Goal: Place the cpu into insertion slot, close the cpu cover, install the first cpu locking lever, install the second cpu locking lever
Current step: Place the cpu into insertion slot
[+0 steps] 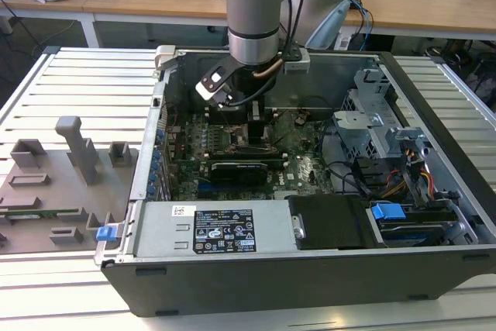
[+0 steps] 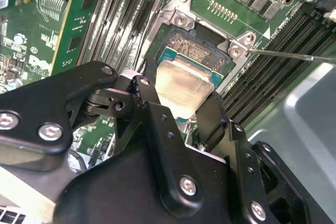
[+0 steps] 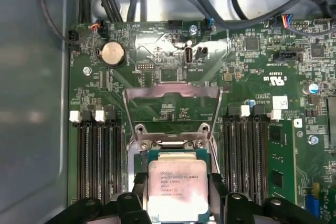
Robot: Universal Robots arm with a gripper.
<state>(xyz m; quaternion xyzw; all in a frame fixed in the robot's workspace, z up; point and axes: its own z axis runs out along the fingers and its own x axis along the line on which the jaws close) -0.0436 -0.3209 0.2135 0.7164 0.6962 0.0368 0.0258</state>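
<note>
Cpu [image 3: 177, 190], clamped by its edges in the gripper [image 2: 176, 100], lies right over the insertion slot [image 2: 202, 45] and is not yet seated, while the cpu cover [image 3: 173, 92] stands raised and a locking lever [image 2: 283, 54] sticks out unlatched, so cover and both levers remain undone.
</note>
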